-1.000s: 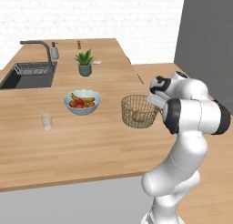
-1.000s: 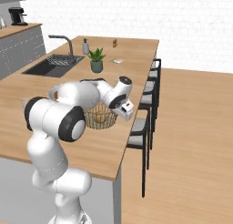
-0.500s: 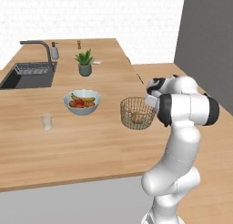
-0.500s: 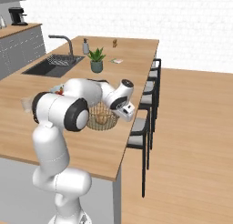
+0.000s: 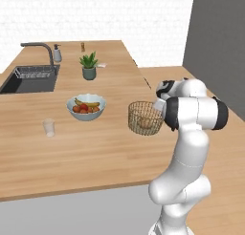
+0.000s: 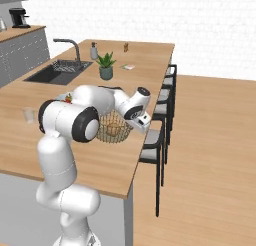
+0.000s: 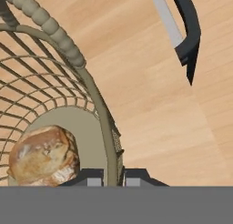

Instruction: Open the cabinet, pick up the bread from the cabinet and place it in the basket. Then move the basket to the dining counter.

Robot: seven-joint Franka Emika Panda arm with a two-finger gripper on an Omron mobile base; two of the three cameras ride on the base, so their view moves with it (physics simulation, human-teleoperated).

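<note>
The wire basket (image 5: pixel 143 118) sits low at the right edge of the dining counter (image 5: pixel 72 148); I cannot tell whether its base touches the wood. My gripper (image 7: pixel 111 178) is shut on the basket's rim (image 7: pixel 59 34), one fingertip on each side of the wire wall. The tan-brown bread (image 7: pixel 43 157) lies on the basket's base disc. From the right base view the basket (image 6: pixel 114 130) hangs off the gripper (image 6: pixel 132 124) near the counter's (image 6: pixel 100 160) edge. The cabinet is in view at that picture's upper left.
A white fruit bowl (image 5: pixel 86 107) stands left of the basket, with a glass (image 5: pixel 49 127) further left. A potted plant (image 5: pixel 89 66) and the dark sink (image 5: pixel 28 79) lie beyond. Dark stools (image 6: pixel 162 110) line the counter's right side.
The arm's elbow has shifted a little. The basket, still gripped, has stayed nearly in place.
</note>
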